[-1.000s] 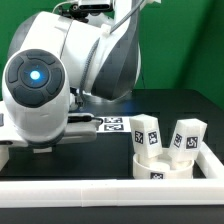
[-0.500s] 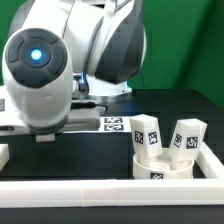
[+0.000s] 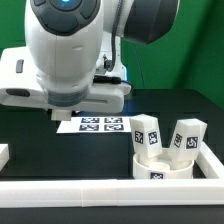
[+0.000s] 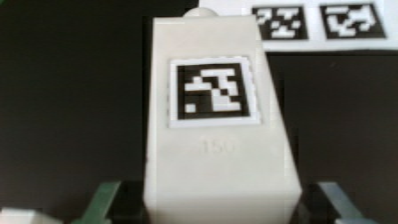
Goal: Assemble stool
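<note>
In the wrist view a white stool leg (image 4: 217, 110) with a black-and-white tag fills the middle. My gripper (image 4: 219, 205) is shut on its near end, one fingertip (image 4: 111, 200) showing on each side. In the exterior view the arm's white body hides the gripper and most of this leg. The round white seat (image 3: 160, 166) lies at the exterior view's right. Two more tagged legs (image 3: 147, 133) (image 3: 187, 137) lean outward at the seat's back rim; I cannot tell whether they are fixed into it.
The marker board (image 3: 95, 125) (image 4: 317, 20) lies flat under the arm. A long white rail (image 3: 110, 190) edges the front of the black table. A small white piece (image 3: 5, 153) sits at the exterior view's left edge.
The arm has risen and swung toward the exterior view's right, uncovering the marker board. The seat and its two legs have not moved.
</note>
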Robot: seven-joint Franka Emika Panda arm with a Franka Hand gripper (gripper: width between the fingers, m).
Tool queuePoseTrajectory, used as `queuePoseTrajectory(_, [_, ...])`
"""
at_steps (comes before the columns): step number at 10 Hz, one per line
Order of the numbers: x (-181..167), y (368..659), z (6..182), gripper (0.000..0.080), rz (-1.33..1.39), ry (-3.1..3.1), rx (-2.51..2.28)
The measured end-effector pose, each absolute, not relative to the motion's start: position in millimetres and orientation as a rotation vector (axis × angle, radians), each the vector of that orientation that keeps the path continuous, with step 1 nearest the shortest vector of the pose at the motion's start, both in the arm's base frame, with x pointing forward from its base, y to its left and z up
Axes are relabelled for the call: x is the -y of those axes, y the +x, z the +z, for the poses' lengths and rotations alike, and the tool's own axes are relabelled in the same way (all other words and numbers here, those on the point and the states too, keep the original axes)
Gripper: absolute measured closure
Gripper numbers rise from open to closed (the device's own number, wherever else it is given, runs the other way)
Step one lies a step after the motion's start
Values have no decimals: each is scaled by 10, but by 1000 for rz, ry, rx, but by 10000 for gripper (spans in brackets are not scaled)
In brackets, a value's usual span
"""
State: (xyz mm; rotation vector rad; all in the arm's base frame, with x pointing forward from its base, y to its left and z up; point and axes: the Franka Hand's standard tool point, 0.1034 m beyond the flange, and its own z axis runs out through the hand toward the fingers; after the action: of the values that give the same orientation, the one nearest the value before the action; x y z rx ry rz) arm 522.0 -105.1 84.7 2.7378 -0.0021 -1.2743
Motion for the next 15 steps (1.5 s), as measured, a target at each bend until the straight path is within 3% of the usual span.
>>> queuePoseTrajectory(2, [1075, 5402, 797, 461, -1078, 2808, -26])
queuePoseTrajectory(4, [987, 5363, 900, 461, -928, 2865, 28])
queuePoseTrajectory(7, [816, 5598, 1161, 461, -628, 2967, 37])
queuePoseTrajectory(11, [820, 5681, 1144, 461, -177, 3027, 15])
queuePoseTrajectory(15, [693, 5953, 1305, 461, 213, 3043, 47])
